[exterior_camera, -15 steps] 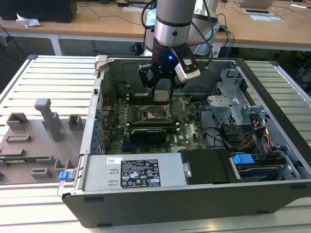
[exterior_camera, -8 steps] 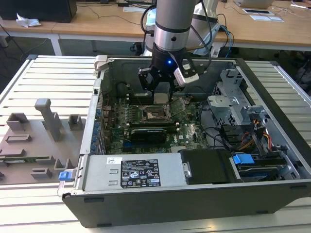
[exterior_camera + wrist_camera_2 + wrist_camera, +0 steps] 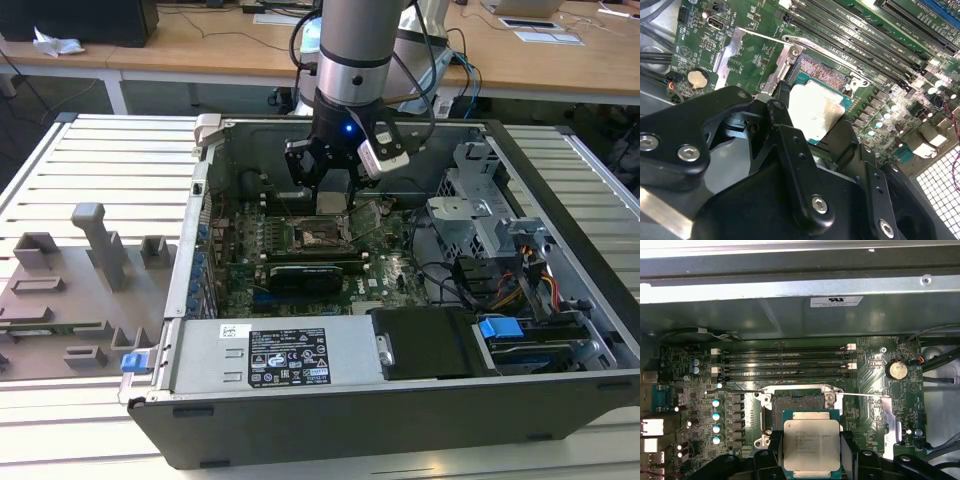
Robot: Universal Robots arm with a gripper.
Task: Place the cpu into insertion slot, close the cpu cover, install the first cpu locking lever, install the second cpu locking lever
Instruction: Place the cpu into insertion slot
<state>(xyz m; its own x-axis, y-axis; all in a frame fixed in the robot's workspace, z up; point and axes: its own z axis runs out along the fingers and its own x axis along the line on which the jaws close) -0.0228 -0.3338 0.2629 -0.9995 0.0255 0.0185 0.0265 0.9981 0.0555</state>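
Cpu (image 3: 811, 446), silvery top up, clamped flat by two opposite edges between the black fingers (image 3: 774, 451) of the tool (image 3: 811, 462), spread wide on the chip. In both wrist views, poised over the insertion slot (image 3: 796, 401) and hiding part of it, with the dark pin field bare beyond one edge of the chip. Cannot tell whether resting in the socket or just above it. Cpu cover (image 3: 727, 50) lying open to one side of the slot, green board visible through its window. Thin locking lever (image 3: 735, 390) standing free beside the socket. Further out, green motherboard (image 3: 865, 365), with long black memory slots (image 3: 785, 360) just past the socket and a coin battery (image 3: 897, 369) near the open cover. All inside an open computer case (image 3: 350, 430) on a slatted bench (image 3: 100, 150).
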